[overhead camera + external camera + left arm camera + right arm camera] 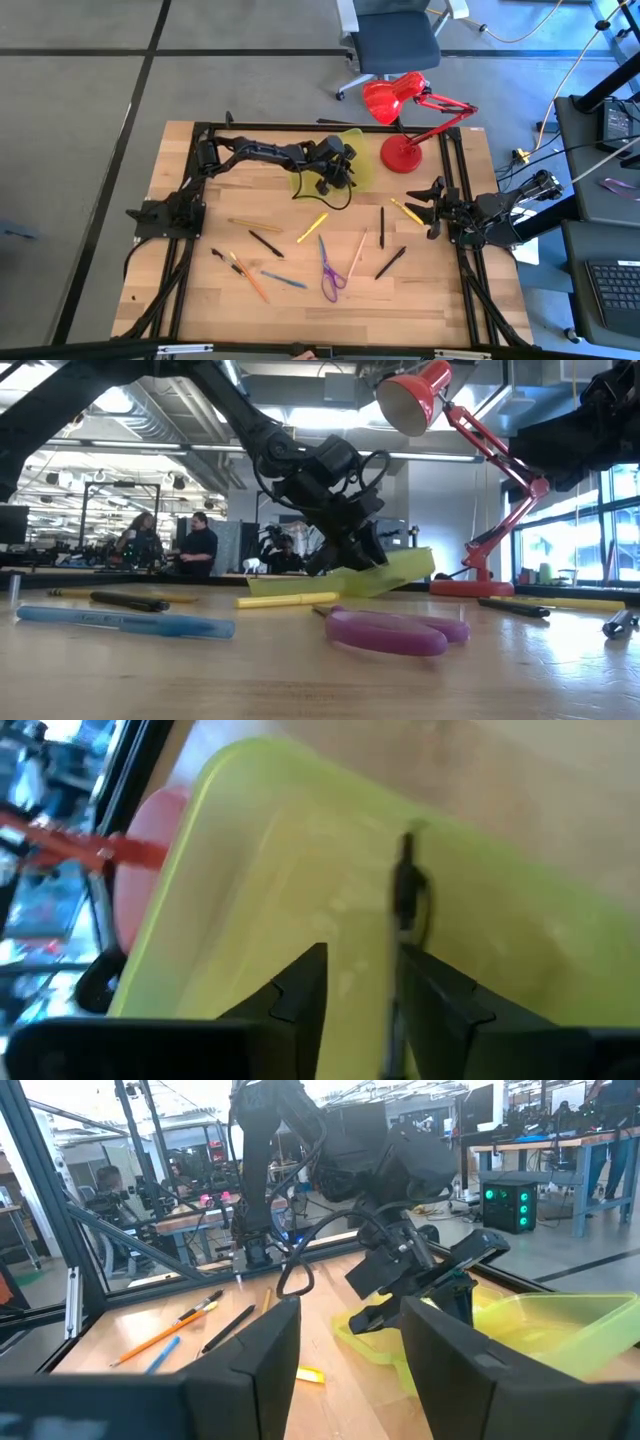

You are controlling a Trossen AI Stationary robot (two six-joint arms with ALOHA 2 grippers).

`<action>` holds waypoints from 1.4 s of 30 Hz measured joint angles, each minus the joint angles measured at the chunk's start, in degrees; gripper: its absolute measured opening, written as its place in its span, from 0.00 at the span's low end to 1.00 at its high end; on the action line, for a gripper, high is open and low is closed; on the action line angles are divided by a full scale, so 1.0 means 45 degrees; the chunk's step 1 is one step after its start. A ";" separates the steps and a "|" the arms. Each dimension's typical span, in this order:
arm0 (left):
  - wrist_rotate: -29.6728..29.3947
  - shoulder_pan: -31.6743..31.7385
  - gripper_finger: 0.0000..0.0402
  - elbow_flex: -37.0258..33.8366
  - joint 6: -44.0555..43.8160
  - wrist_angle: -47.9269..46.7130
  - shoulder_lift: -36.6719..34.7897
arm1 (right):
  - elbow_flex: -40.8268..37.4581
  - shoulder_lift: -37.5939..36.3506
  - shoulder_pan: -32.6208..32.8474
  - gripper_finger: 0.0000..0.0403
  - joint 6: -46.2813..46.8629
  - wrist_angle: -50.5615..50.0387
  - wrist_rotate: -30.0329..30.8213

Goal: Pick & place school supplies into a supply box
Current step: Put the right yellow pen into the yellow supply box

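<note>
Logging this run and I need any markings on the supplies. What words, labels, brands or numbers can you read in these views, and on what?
None can be read.
Blue pen, low view: dark print along the barrel, too blurred to read.
Supply box, scissors, red lamp: no lettering visible.
Other pens and pencils on the table: too small to tell.

A black pen (405, 895) lies inside the yellow-green supply box (250, 850).

Two matte black jointed arms, looping black cables, wedge-shaped dark claw fingers (300, 990)
</note>
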 joint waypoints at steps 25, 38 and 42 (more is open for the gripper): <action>0.0013 -0.1963 0.34 -0.0008 -1.2732 -0.3301 -0.2037 | 0.0005 0.0340 0.0087 0.44 -0.0195 0.0435 0.1065; -0.2356 -0.3237 0.34 -0.0053 -1.4944 -0.8933 -0.2492 | 0.0007 0.0367 0.0083 0.44 -0.2747 0.1280 0.1455; -0.2233 -0.3134 0.35 -0.0064 -1.5818 -0.9490 -0.2479 | 0.0005 0.0364 0.0083 0.44 -0.2714 0.1273 0.1438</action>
